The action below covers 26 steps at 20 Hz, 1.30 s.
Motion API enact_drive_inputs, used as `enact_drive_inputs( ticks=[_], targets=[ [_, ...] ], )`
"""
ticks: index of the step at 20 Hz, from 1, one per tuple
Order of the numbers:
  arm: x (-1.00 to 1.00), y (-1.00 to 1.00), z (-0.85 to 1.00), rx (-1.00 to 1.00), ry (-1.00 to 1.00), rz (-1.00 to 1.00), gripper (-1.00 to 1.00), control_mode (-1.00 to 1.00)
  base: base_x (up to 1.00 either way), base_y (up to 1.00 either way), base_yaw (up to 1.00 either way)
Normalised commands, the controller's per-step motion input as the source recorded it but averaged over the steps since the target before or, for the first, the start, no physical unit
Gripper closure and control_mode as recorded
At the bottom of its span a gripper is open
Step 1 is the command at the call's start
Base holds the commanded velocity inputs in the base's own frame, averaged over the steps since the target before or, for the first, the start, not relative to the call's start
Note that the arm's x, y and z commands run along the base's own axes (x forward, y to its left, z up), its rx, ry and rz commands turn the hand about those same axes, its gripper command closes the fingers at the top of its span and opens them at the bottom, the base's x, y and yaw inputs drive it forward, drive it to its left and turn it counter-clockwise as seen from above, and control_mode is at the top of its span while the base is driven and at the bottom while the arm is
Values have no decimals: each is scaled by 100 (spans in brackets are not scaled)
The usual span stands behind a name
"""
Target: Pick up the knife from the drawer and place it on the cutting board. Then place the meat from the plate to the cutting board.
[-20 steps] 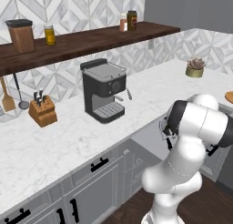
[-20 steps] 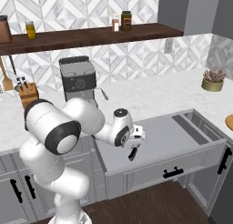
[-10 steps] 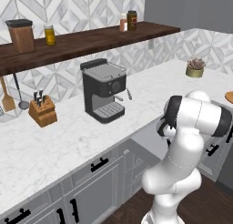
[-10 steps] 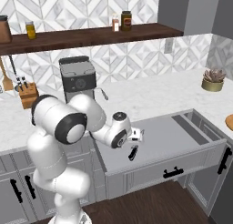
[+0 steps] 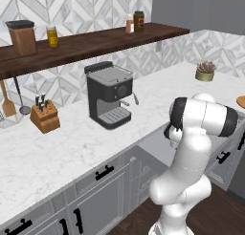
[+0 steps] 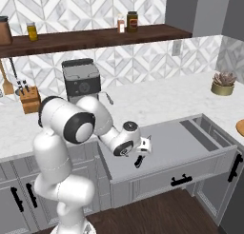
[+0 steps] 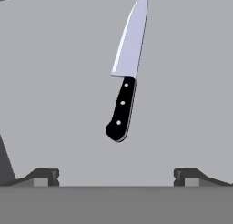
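Near the centre of the hand view, the knife lies flat on the plain grey floor of the drawer. Its black handle points toward the lower part of the frame and its silver blade runs up to the top edge, tilted slightly right. Nothing touches it. At the bottom of that frame, the two dark fingertips of the hand stand far apart, one at lower left and one at lower right, fully spread and holding nothing. The handle sits above the gap between them, still apart from both.

Seen from the right base view, the hand hangs low over the open drawer in the lower middle of the frame, with the white arm bent down from the left. A small dark shape under the hand may be the knife or a finger; it is too small to tell.

Further out, a marble surface carries a black coffee machine and a wooden knife block.

Judging the risk: the knife is thin and lies flat, so the fingers could close over it, or push the handle sideways if the descent is off-centre. Gripping the blade rather than the handle could let it slip.
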Motion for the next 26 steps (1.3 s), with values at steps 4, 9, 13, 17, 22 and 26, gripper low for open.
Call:
enact_drive_inputs(
  ticks=[4,9,13,17,22,26],
  targets=[
    [30,-7,-3,0,0,-5,-100,-100,0,0,0],
    [24,0,-14,0,0,0,-100,-100,0,0,0],
    [5,0,-18,1,0,0,-100,-100,0,0,0],
    [9,0,-26,2,0,0,-100,-100,0,0,0],
    [13,0,-28,3,0,0,-100,-100,0,0,0],
    [8,-3,-30,1,0,0,-100,-100,0,0,0]
  ],
)
